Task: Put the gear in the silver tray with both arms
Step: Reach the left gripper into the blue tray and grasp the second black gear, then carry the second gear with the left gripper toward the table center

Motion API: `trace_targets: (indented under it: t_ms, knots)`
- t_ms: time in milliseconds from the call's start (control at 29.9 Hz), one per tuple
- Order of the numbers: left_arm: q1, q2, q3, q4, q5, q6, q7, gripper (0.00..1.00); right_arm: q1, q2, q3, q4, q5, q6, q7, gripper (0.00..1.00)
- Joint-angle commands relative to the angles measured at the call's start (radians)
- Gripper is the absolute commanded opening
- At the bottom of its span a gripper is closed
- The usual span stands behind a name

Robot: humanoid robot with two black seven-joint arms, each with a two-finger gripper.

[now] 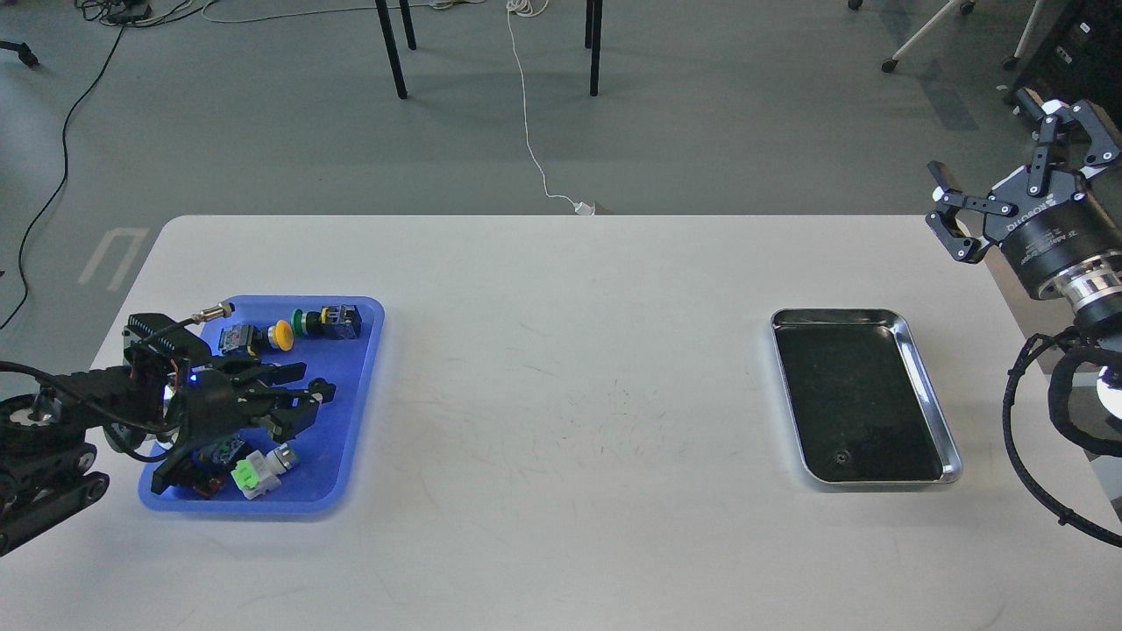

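Observation:
The gear is a small black ring on the floor of the blue tray. My left gripper reaches in from the left, low over that tray. Its jaws are open, and the lower fingertip touches or overlaps the gear; I cannot tell them apart cleanly. The silver tray lies on the right of the table, far from the gear, with a small dark round spot on its floor. My right gripper is open and empty, held high beyond the table's right far corner.
The blue tray also holds a yellow-capped button, a green-capped button, a green-and-white part and a dark switch part under my left wrist. The white table lies between the two trays.

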Motion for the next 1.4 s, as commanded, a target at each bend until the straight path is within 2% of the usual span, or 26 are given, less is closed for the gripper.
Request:
trace_targets:
  t_ms: [0, 167, 602, 735, 1003, 1069, 1237, 1370]
  knots:
    - [0.000, -0.025, -0.001, 0.034, 0.000, 0.000, 0.001, 0.54, 0.000, 0.000, 0.000, 0.001, -0.001, 0.000, 0.000, 0.96]
    - [0.000, -0.047, 0.001, 0.085, 0.000, 0.011, -0.007, 0.54, 0.000, -0.001, 0.008, 0.003, -0.001, 0.000, 0.000, 0.96]
    - [0.000, -0.042, 0.001, 0.097, -0.002, 0.014, -0.008, 0.54, 0.000, 0.000, 0.008, 0.004, -0.001, -0.002, 0.000, 0.96]
    - [0.002, -0.045, 0.006, 0.100, 0.000, 0.023, -0.016, 0.51, 0.000, 0.000, 0.008, 0.003, -0.001, -0.002, 0.000, 0.96]
    - [0.000, -0.047, 0.032, 0.100, 0.000, 0.028, -0.025, 0.39, 0.000, 0.000, 0.008, 0.003, -0.003, -0.002, 0.000, 0.96]
    - [0.002, -0.047, 0.032, 0.100, 0.000, 0.028, -0.041, 0.32, 0.000, 0.000, 0.008, 0.003, -0.003, -0.002, 0.000, 0.96]
    - [0.000, -0.041, 0.032, 0.102, 0.000, 0.028, -0.041, 0.17, 0.000, 0.000, 0.009, 0.003, -0.003, -0.002, 0.000, 0.96]
    - [-0.012, -0.039, 0.021, 0.093, -0.014, 0.028, -0.045, 0.15, 0.000, 0.000, 0.012, 0.004, -0.003, -0.002, 0.000, 0.96]
